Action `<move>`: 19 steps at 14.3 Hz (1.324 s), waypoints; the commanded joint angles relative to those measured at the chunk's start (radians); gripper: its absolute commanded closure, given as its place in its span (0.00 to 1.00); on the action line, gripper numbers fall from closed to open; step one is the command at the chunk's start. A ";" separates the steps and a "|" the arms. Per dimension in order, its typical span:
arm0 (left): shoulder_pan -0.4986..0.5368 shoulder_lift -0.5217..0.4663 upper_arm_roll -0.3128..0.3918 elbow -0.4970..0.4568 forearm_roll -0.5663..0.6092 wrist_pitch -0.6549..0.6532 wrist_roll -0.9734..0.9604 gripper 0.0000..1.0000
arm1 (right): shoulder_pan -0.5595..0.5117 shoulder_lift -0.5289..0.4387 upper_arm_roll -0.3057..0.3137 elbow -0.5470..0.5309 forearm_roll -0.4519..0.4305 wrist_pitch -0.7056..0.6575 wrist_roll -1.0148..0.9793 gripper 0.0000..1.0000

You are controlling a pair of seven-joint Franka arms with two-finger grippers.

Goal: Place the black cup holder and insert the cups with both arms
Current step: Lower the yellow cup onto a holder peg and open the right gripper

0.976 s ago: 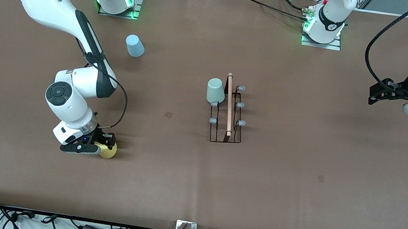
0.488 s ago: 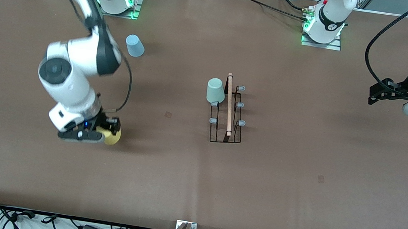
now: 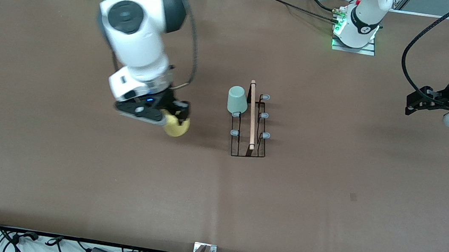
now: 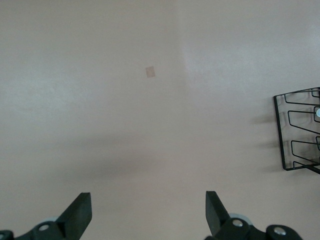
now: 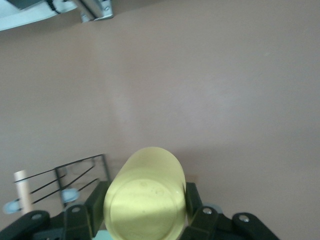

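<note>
Pincers differ: our right pincer (image 3: 174, 116) pinches the yellow cup (image 5: 145, 197) sideways, base facing its wrist view; our left pincer (image 4: 148, 215) waits spread above the counter (image 3: 326, 207).

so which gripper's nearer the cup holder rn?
Right. The right gripper, shut on the yellow cup, is in the air just off the black cup holder, toward the right arm's end. The left gripper waits open near the table's other end.

The right gripper (image 3: 175, 116), clamped on the yellow cup (image 3: 176, 126), has lifted it off the table (image 3: 70, 192) at the frame's lower left and swung it up toward the centre, close to the black cup holder (image 3: 250, 123). The right arm (image 3: 137, 34) now hides the light blue cup.
</note>
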 commanded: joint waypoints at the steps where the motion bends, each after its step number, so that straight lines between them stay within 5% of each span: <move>1: 0.010 -0.008 -0.011 -0.001 0.005 -0.009 -0.001 0.00 | 0.066 0.103 -0.005 0.123 0.007 0.000 0.111 0.86; 4: 0.009 -0.008 -0.011 -0.001 0.005 -0.009 -0.001 0.00 | 0.129 0.172 -0.006 0.209 0.000 0.003 0.168 0.86; 19: 0.009 -0.008 -0.011 -0.001 0.005 -0.009 -0.001 0.00 | 0.179 0.281 -0.009 0.206 -0.036 0.139 0.196 0.82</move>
